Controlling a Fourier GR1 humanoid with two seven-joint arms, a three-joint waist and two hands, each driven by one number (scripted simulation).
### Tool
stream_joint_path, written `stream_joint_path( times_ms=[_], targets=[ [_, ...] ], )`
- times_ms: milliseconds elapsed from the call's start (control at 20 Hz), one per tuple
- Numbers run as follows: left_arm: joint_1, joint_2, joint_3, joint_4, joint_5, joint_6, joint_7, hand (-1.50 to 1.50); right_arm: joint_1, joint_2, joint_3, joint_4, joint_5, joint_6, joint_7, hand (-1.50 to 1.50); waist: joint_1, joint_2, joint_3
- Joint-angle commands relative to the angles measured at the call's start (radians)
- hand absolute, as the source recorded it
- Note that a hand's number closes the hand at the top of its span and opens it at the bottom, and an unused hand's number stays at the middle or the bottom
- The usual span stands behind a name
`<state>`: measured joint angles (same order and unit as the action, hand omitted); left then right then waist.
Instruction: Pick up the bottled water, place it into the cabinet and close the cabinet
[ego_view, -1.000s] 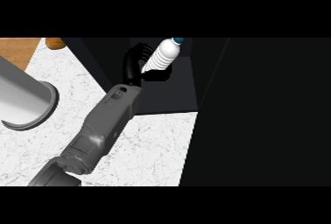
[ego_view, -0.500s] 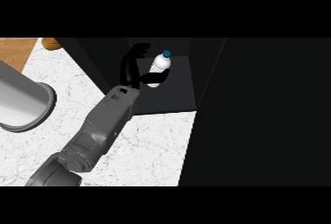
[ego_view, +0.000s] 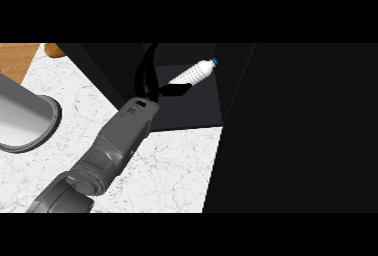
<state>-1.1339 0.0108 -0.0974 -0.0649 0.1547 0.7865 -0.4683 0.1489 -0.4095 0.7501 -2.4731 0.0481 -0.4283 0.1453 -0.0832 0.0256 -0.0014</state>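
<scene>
The bottled water (ego_view: 193, 73) is white with a blue cap and lies tilted, cap pointing up and to the right, inside the dark cabinet (ego_view: 193, 111). My left hand (ego_view: 176, 90) reaches into the cabinet from the lower left on its grey forearm. Its black fingers are open beside the bottle's lower end. The hand is hard to make out against the dark interior. My right hand does not show.
A broad black panel (ego_view: 295, 130) of the cabinet fills the right side. A large grey metal cylinder (ego_view: 18, 117) stands on the white marble counter (ego_view: 170, 170) at the left. A wooden surface (ego_view: 15, 55) lies at the top left.
The bottle's top has leaned to the right, from nearly upright to tilted. The left hand and forearm have stayed in about the same place inside the cabinet.
</scene>
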Motion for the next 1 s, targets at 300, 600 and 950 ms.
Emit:
stream_joint_path(
  times_ms=[300, 600, 950],
  targets=[
    [0.042, -0.01, 0.032, -0.046, 0.018, -0.081, -0.093, -1.5, 0.04, -0.039, 0.028, -0.079, 0.019, 0.013, 0.006, -1.5, -0.003, -0.001, -0.001],
    [0.059, -0.011, 0.109, -0.171, 0.104, -0.315, -0.237, 1.5, 0.066, -0.043, 0.031, -0.066, 0.004, 0.006, -0.021, -1.5, 0.015, -0.009, -0.001],
    [0.092, -0.011, 0.104, -0.222, 0.177, -0.516, -0.277, 1.5, 0.057, -0.015, 0.057, -0.062, 0.053, -0.035, 0.003, -1.5, 0.037, -0.02, 0.0]
  ],
)
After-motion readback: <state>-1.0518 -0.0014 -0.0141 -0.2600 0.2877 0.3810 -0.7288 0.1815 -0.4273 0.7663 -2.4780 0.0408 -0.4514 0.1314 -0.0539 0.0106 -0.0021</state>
